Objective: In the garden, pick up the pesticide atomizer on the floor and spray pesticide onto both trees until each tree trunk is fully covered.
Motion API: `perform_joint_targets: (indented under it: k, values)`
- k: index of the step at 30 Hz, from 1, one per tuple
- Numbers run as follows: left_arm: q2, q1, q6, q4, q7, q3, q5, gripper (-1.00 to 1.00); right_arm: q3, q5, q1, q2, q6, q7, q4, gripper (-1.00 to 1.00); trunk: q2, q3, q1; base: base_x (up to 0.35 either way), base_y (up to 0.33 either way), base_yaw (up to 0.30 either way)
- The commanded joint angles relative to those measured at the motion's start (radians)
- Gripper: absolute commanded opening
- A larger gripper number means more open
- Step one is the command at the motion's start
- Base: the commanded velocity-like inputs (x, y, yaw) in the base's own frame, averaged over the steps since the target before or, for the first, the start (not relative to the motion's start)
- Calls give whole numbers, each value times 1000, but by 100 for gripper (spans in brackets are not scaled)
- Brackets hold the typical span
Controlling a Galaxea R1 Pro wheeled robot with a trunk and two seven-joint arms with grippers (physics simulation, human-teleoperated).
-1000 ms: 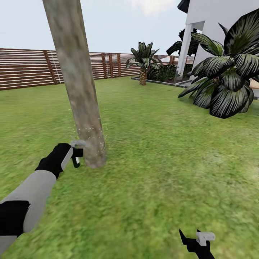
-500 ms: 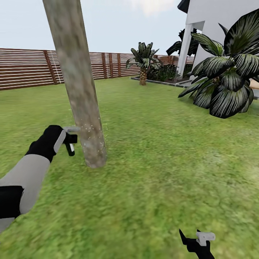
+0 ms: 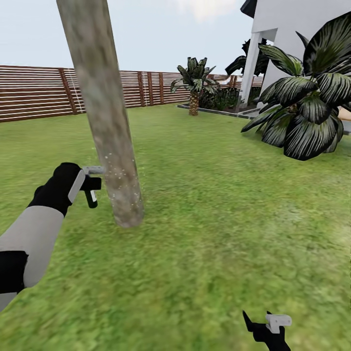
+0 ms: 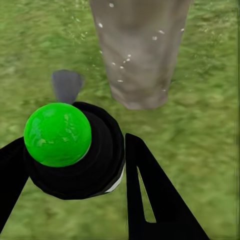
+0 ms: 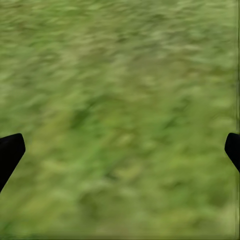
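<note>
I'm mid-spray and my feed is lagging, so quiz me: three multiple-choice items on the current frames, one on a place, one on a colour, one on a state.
1. Where is the atomizer relative to the tree trunk?
A. Close beside its lower part
B. Lying on the grass near the bush
C. Against the fence

2. What colour is the round cap seen on the atomizer in the left wrist view?
A. Red
B. Bright green
C. White

3. What is the state of the right gripper?
A. Shut on the atomizer
B. Open, nothing between its fingers
C. Shut on a leaf

Answers:
1. A, the head view shows the left gripper holding it next to the trunk, where pale specks dot the bark.
2. B, the ball-shaped top is bright green.
3. B, its fingertips sit far apart over bare grass.
</note>
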Motion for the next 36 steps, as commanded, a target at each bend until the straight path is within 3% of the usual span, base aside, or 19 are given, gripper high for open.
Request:
perform_joint_targets:
  k: [1, 23, 29, 31, 36]
  values:
    - [-1, 0, 0, 0, 0, -1, -1, -100, 0, 0, 0, 0, 0, 0, 0, 100, 0, 0, 0, 0, -246, 0]
    - [10, 6, -3, 2, 7, 6, -5, -100, 0, 0, 0, 0, 0, 0, 0, 100, 0, 0, 0, 0, -272, 0]
    - [17, 79, -17, 2, 12, 15, -6, -100, 0, 0, 0, 0, 0, 0, 0, 100, 0, 0, 0, -39, -273, 0]
    - [19, 157, -55, 1, 15, 17, -6, -100, 0, 0, 0, 0, 0, 0, 0, 100, 0, 0, 0, -53, -274, 0]
    - [18, 185, -69, 2, 14, 18, -4, -100, 0, 0, 0, 0, 0, 0, 0, 100, 0, 0, 0, -3, -273, 0]
